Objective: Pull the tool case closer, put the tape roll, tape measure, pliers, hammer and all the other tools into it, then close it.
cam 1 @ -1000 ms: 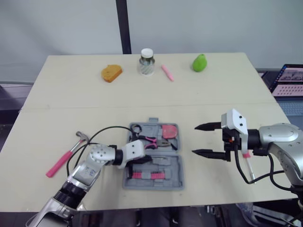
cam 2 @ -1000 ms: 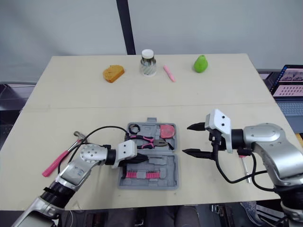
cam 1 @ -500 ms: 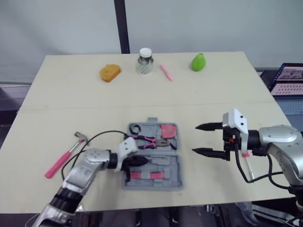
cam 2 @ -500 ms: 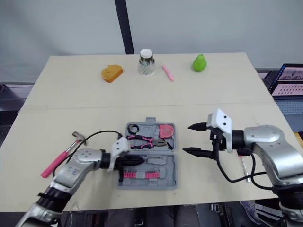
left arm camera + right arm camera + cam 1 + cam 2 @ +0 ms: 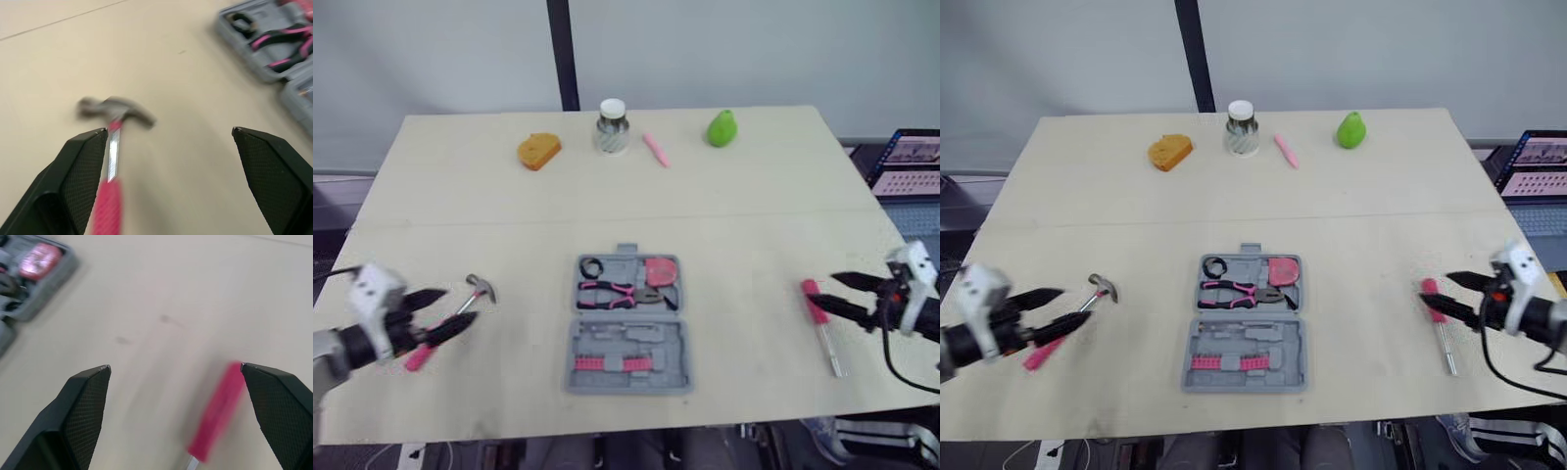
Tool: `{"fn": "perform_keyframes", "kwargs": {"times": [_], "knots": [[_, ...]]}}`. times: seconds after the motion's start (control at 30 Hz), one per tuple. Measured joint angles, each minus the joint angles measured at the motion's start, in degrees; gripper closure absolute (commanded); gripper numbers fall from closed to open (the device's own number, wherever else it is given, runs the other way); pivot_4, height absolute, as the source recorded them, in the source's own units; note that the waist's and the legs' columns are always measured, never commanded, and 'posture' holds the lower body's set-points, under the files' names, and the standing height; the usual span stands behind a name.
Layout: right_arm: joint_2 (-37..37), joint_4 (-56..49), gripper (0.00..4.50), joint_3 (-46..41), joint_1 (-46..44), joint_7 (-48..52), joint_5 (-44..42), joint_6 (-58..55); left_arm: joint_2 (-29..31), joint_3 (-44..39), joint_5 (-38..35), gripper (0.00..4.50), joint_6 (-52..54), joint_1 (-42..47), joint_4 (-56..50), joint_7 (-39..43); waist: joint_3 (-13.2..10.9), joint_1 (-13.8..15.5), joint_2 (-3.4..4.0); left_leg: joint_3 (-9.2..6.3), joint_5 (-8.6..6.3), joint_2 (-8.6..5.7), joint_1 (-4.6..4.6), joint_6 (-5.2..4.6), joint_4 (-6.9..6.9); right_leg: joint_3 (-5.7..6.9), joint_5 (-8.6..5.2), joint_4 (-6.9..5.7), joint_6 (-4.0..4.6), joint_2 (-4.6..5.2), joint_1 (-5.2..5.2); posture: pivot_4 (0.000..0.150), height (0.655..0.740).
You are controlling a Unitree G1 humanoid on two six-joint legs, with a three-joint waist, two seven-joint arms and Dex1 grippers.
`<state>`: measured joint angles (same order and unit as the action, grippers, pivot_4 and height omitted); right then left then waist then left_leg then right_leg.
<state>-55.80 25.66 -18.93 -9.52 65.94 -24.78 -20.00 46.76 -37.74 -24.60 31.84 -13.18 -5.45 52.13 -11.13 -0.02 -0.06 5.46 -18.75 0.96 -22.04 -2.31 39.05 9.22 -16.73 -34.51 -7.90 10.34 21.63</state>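
At desk (image 5: pixel 744 225) centre, tool case (image 5: pixel 628 328) lies open w/ pliers (image 5: pixel 617 292), tape measure (image 5: pixel 663 271) & tape roll (image 5: pixel 592 266) inside. L side: left gripper (image 5: pixel 169 130) empty, fingers spread wide, hammer (image 5: pixel 113 142) handle beside one finger. R side: right gripper (image 5: pixel 174 366) empty too, fingers apart, by pink screwdriver (image 5: pixel 220 409)
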Motion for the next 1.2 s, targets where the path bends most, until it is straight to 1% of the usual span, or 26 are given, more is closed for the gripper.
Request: {"fn": "perform_keyframes", "kwargs": {"times": [0.2,0.37,0.5,0.8,0.9,1.0,1.13,1.2], "knots": [[-0.25,17.49,0.0,0.14,-5.44,0.36,3.76,8.32,-0.48,-7.17,0.33,0.04,-5.72,-5.18,6.27,-0.89,-0.04,-0.4,0.06,0.01,-0.06,0.04,0.01,0.06,-0.02,-0.05,-0.01,-0.01,0.01,0.03,0.07,0.15,0.74],[-0.34,26.91,0.0,0.55,-8.43,0.02,6.92,13.91,-0.5,-10.9,0.78,0.04,-11.57,-7.75,14.21,-1.28,-0.06,-0.99,0.1,0.07,-0.09,0.04,0.0,0.08,-0.05,-0.04,-0.01,-0.01,0.02,0.07,0.11,0.15,0.74],[-0.34,29.69,0.0,0.57,-10.29,0.14,8.08,15.94,-0.5,-11.08,0.83,0.04,-14.3,-7.92,17.55,-1.46,-0.06,-1.46,0.1,0.04,-0.14,0.05,0.01,0.11,-0.06,-0.05,-0.01,-0.02,0.02,0.1,0.12,0.15,0.74],[-0.34,32.25,0.0,0.57,-12.39,2.08,9.07,17.28,-0.46,-10.21,0.84,0.04,-17.23,-7.25,19.73,-1.74,-0.07,-1.78,0.13,0.11,-0.21,0.08,0.01,0.1,-0.05,-0.05,-0.01,-0.01,0.03,0.1,0.13,0.15,0.74],[-0.15,25.92,0.0,0.89,-12.82,5.01,8.15,14.31,-0.87,-8.39,0.77,0.04,-19.04,-6.11,19.01,-1.38,-0.11,-1.72,0.21,0.12,-0.21,0.09,0.02,0.11,-0.05,-0.07,-0.01,-0.02,0.02,0.12,0.14,0.15,0.74],[1.26,11.36,0.0,3.52,-12.74,7.57,5.96,8.35,-1.65,-5.78,0.41,0.04,-20.73,-5.15,17.21,0.18,-0.11,-1.76,0.24,0.14,-0.24,0.17,0.01,0.17,-0.05,-0.07,-0.01,-0.12,0.03,0.08,0.23,0.15,0.74],[4.45,-9.91,0.0,9.87,-14.86,8.35,1.56,-1.97,-1.74,-1.64,0.36,0.04,-22.93,-2.83,16.69,2.23,-0.11,-1.59,0.25,0.24,-0.25,0.19,-0.06,0.18,-0.04,-0.09,-0.03,-0.33,0.05,0.07,0.47,0.15,0.74],[5.86,-17.05,0.0,12.66,-16.95,8.4,-0.1,-5.37,-1.89,1.32,1.03,0.04,-24.47,-1.13,16.4,2.61,-0.11,-1.46,0.24,0.27,-0.25,0.14,-0.14,0.17,-0.01,-0.09,-0.02,-0.38,0.05,0.11,0.55,0.15,0.74]]}}
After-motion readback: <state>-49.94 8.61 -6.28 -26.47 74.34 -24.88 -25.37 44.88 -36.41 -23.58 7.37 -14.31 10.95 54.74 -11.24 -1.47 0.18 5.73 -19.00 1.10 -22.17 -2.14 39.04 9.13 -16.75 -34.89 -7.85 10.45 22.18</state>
